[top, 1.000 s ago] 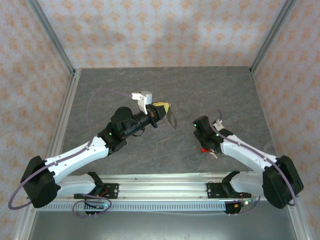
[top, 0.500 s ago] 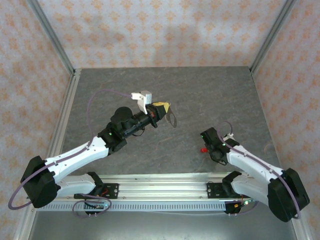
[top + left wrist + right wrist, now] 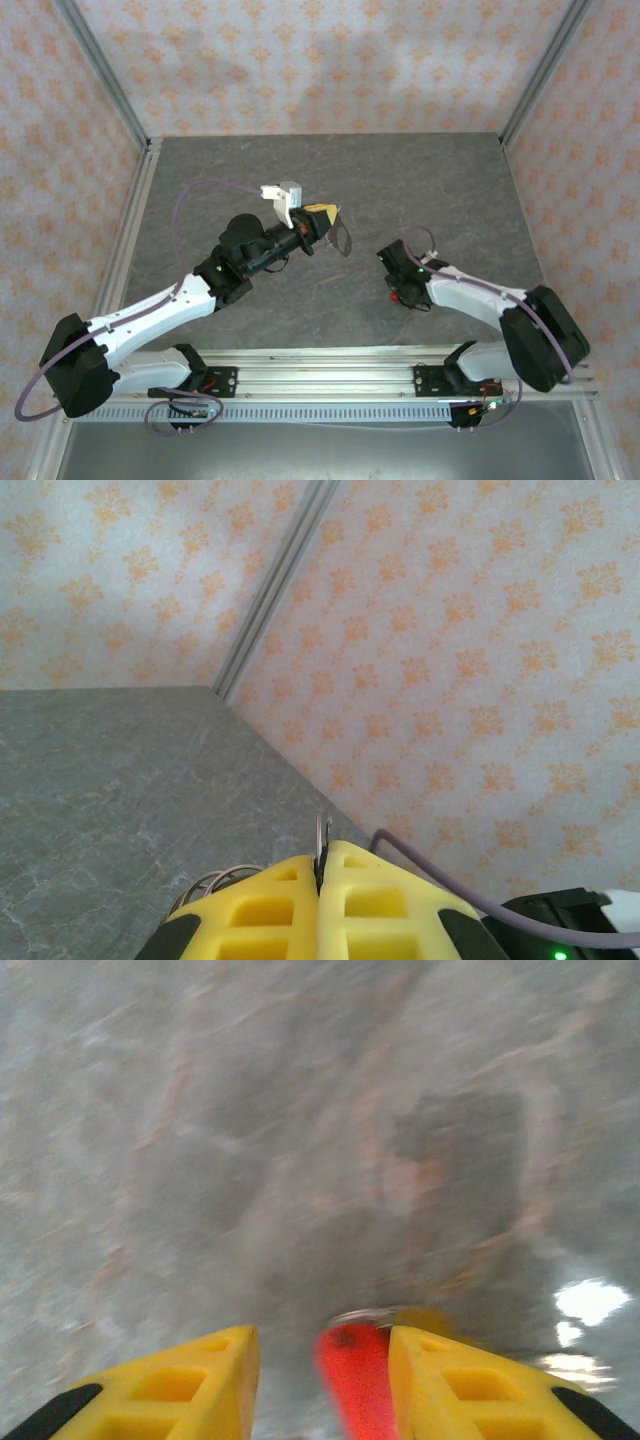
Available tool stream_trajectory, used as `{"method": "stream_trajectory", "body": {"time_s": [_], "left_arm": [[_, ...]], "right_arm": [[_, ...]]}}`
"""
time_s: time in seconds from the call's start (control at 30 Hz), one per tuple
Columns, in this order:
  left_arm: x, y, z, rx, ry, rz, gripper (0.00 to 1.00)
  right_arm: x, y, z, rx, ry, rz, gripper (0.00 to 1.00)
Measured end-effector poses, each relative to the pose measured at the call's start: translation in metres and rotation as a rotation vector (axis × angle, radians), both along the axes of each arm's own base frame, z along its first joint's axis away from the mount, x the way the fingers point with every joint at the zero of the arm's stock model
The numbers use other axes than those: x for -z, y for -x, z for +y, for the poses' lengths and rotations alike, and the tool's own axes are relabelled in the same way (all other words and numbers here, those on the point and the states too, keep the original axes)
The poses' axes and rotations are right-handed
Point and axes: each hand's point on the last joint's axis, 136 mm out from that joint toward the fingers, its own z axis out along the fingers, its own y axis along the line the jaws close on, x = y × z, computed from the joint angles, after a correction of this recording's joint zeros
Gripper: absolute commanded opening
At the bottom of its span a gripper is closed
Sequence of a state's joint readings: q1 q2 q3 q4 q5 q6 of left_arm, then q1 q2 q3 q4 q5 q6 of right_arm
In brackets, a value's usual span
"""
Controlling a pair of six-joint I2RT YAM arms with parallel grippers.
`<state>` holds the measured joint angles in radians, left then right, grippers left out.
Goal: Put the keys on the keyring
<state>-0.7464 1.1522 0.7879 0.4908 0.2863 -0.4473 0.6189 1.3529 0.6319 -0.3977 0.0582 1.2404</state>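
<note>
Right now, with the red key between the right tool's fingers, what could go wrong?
1. The red key sits against one finger of the right tool, with a gap on the other side; closing could skew or flick it.
2. The left tool pinches only a thin bit of the keyring; the hanging loop might slip out.

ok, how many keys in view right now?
1. The red key sits between the right gripper's open fingers, against one of them. None visible on the keyring in the left gripper; more could be hidden.
</note>
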Motion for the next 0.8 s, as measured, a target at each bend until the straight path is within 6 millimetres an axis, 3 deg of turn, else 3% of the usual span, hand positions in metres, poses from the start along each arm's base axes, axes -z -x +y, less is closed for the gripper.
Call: {"method": "stream_trajectory", "body": {"time_s": [0.13, 0.3, 0.43, 0.53, 0.67, 0.8], "left_arm": [[-0.003, 0.001, 0.001, 0.000, 0.004, -0.005, 0.00], [-0.007, 0.003, 0.003, 0.000, 0.012, -0.014, 0.00], [-0.008, 0.004, 0.003, 0.000, 0.014, -0.016, 0.00], [-0.008, 0.004, 0.003, 0.000, 0.015, -0.016, 0.00], [-0.008, 0.004, 0.003, 0.000, 0.014, -0.016, 0.00], [-0.008, 0.004, 0.003, 0.000, 0.014, -0.015, 0.00]], "right_arm": [[-0.012, -0.024, 0.032, -0.048, -0.048, -0.041, 0.37], [-0.031, -0.033, 0.034, -0.064, -0.049, -0.096, 0.39], [-0.054, -0.029, 0.020, -0.060, -0.028, -0.153, 0.40], [-0.060, -0.021, 0.002, -0.048, -0.007, -0.177, 0.43], [-0.042, -0.002, -0.033, -0.021, 0.039, -0.139, 0.44], [-0.021, 0.012, -0.051, -0.036, 0.060, -0.071, 0.44]]}}
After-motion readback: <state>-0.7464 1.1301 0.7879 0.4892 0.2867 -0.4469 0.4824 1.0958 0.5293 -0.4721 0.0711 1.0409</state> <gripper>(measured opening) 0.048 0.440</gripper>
